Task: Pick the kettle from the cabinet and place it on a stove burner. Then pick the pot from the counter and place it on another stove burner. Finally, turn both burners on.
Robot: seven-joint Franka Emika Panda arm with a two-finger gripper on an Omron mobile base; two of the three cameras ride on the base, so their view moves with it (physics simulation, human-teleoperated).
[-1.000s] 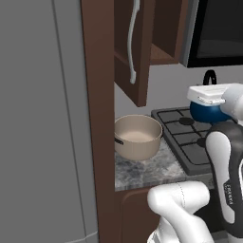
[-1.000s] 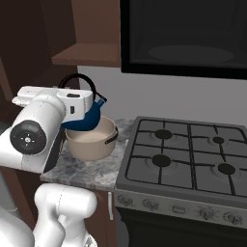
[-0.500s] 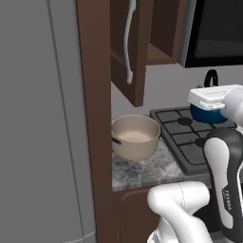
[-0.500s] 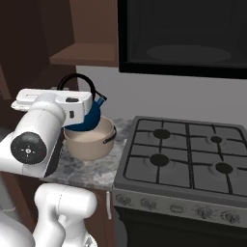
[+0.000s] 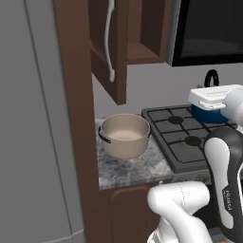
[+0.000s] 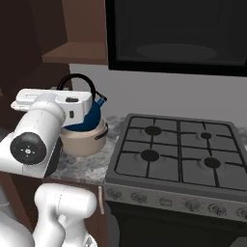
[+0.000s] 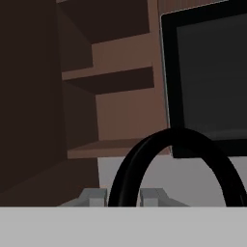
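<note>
The dark-blue kettle (image 6: 91, 115) hangs in the air with my gripper (image 7: 123, 197) shut on its black arched handle (image 7: 169, 159). In the right base view it overlaps the beige pot (image 6: 87, 142). In the left base view the kettle (image 5: 209, 114) shows under my white hand (image 5: 211, 97), over the stove's grates. The pot (image 5: 124, 135) stands on the grey mottled counter (image 5: 128, 168) left of the stove burners (image 6: 150, 155). The cabinet (image 5: 118, 47) hangs open above the counter, its shelves (image 7: 111, 79) bare.
The cabinet door with its curved whitish handle (image 5: 110, 38) juts out above the pot. A dark microwave (image 6: 178, 34) hangs over the stove. A tall grey panel (image 5: 33, 118) closes off the left. Stove knobs (image 6: 193, 205) line the front edge.
The whole scene has slid a little leftward in the left base view, so the camera has moved. The kettle stays in the shut gripper, about where it was in each picture.
</note>
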